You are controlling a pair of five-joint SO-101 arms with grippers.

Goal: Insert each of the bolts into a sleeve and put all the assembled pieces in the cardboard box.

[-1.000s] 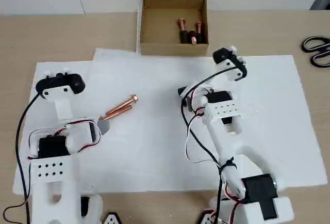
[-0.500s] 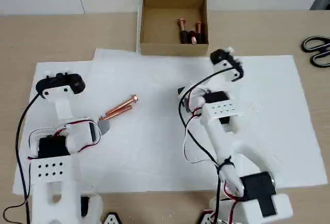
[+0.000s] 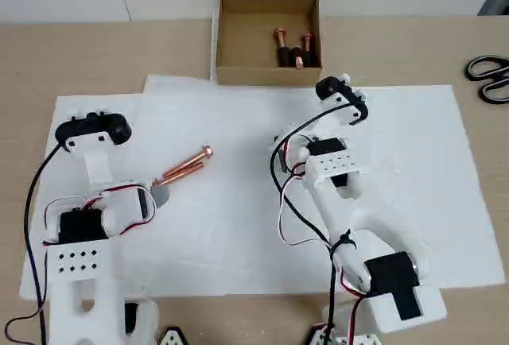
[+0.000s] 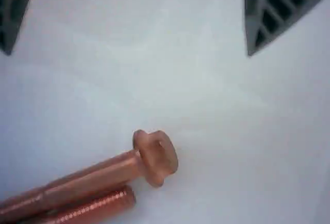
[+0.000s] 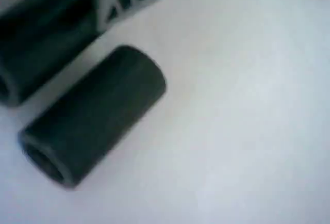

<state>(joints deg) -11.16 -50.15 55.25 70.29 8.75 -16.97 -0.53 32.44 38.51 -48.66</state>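
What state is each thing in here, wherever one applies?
cardboard box: open, three assembled pieces inside.
two loose bolts: lying side by side on the white sheet, unsleeved.
sleeve: lying on its side, no bolt visible in it.
left claw: open, holding nothing.
scissors: blades cut off, cannot tell.

We see bolts (image 4: 155,157) of coppery metal, smooth and glossy; a matt black sleeve (image 5: 93,115); a cardboard box (image 3: 227,39), dull brown; a white, faintly grainy foam sheet (image 3: 238,218) over a pale wood-look worktop (image 3: 95,51).
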